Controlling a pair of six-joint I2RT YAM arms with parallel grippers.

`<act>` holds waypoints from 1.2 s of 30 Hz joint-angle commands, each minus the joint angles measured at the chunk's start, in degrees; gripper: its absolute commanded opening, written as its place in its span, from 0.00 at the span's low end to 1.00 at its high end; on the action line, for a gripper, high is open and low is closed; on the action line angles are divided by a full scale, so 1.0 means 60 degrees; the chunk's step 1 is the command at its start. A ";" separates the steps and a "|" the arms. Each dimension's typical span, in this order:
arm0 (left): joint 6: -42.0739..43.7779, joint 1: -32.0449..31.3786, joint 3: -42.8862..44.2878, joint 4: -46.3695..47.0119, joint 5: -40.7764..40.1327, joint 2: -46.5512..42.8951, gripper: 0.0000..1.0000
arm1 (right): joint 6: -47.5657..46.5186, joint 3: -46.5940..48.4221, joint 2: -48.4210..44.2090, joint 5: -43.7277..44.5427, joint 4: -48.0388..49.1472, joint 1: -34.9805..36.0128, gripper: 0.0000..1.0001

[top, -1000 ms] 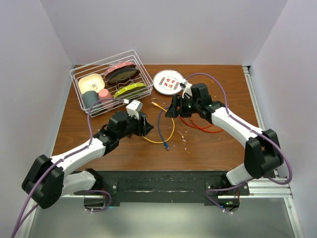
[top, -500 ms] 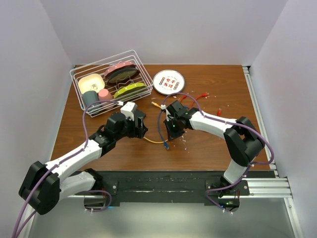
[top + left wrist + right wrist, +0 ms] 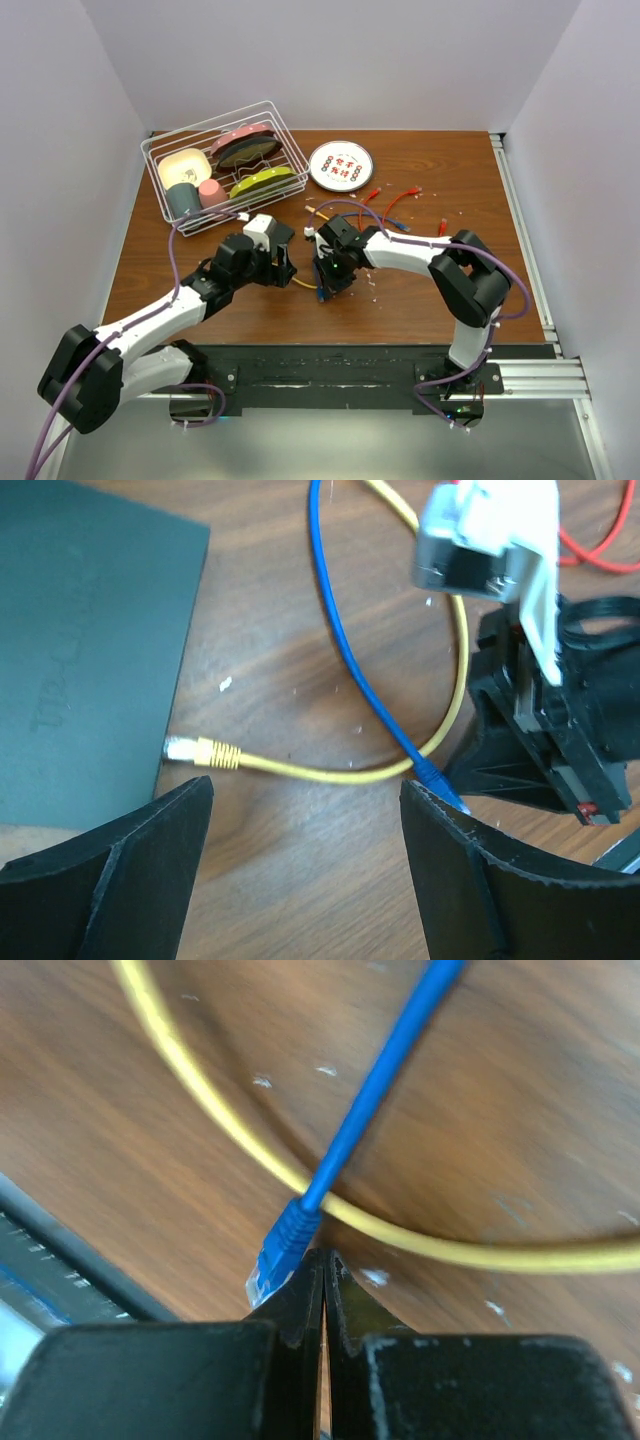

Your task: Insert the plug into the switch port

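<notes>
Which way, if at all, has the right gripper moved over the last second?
Yes. In the top view the right gripper moved away from the patterned plate, toward the bottom of the frame and slightly left, ending at the blue plug.

Seen from my remote station: a white wire rack [image 3: 160, 195] at the counter's [image 3: 440, 290] far left holds a pink cup [image 3: 210, 190], a grey cup [image 3: 182, 198] and upright plates. A patterned white plate [image 3: 340, 165] lies beside it, with red cables [image 3: 398, 200] nearby.
</notes>
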 commanded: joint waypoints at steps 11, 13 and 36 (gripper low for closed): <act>-0.0338 0.0027 -0.1200 0.1848 0.1399 -0.0219 0.78 | -0.0019 0.1698 0.0840 -0.1131 0.0704 0.0104 0.00; -0.0280 0.0013 -0.1185 0.1892 0.1471 -0.0116 0.78 | 0.0039 0.1844 0.1031 -0.1292 0.0792 0.0090 0.00; 0.0160 -0.0881 -0.0511 0.2374 0.0536 0.2388 0.58 | 0.0112 0.2402 0.1618 -0.1528 0.1026 0.0104 0.00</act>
